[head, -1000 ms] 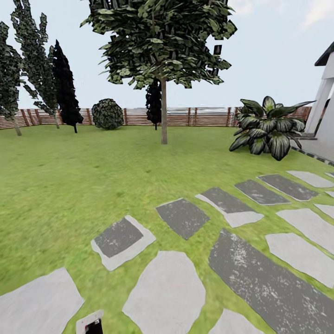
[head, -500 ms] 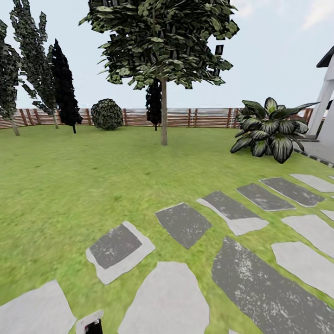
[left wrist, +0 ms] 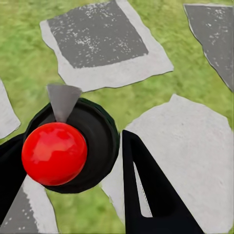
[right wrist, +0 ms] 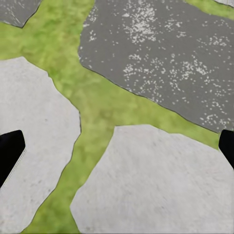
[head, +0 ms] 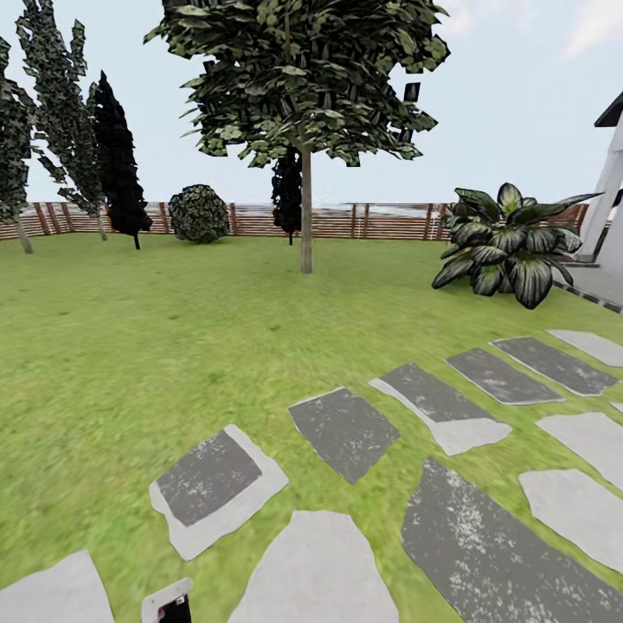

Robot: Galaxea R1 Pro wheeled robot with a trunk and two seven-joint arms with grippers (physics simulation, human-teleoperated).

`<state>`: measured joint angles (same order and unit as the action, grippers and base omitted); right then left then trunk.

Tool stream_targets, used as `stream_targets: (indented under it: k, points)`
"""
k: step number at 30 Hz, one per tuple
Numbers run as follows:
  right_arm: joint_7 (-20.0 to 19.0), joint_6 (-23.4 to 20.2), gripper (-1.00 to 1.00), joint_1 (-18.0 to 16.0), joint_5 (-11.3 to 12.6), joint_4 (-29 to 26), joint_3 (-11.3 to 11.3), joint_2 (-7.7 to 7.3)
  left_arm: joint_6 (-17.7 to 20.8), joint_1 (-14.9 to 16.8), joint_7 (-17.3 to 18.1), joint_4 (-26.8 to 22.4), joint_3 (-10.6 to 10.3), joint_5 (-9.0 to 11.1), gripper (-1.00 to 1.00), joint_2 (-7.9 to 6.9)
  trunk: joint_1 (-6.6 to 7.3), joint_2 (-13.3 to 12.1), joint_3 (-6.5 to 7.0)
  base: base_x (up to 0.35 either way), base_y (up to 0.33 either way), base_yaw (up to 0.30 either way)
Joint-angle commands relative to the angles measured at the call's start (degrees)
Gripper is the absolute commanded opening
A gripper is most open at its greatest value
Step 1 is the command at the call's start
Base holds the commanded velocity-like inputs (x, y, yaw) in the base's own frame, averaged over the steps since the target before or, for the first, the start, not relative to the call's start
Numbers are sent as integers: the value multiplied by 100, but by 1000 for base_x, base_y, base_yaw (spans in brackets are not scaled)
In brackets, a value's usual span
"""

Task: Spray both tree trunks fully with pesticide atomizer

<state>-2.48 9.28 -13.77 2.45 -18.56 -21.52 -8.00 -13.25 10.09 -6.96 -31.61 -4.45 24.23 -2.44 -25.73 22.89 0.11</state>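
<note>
Camera nearer; left gripper (left wrist: 73, 165) seemingly around atomizer (left wrist: 68, 146).

The green grass lawn (head: 130, 346) has flat grey stepping stones (head: 342, 428) lying on it from six o'clock to three o'clock, and a tree trunk (head: 306, 221) stands at twelve o'clock.

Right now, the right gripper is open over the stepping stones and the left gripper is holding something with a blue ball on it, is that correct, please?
Not quite: the ball is red, not blue, as the left wrist view shows. It sits on a round black part between the left gripper fingers. The rest holds: in the right wrist view the right gripper is open, its fingers wide apart over the stepping stones.
</note>
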Motion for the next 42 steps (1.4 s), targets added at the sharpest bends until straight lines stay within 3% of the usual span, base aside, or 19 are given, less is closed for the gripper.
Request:
stream_targets:
  k: [1, 42]
  points:
    - [-27, 24, 100, -3, 24, 6, -21, 1, -26, 2, -43, 2, -47, 34, -100, -6, -5, 3, -1, 334, 0, 0]
    - [-24, 30, 100, -3, 19, 4, -27, -2, -29, 2, -37, 4, -48, 29, -100, -5, -5, 3, -1, 334, 0, -31]
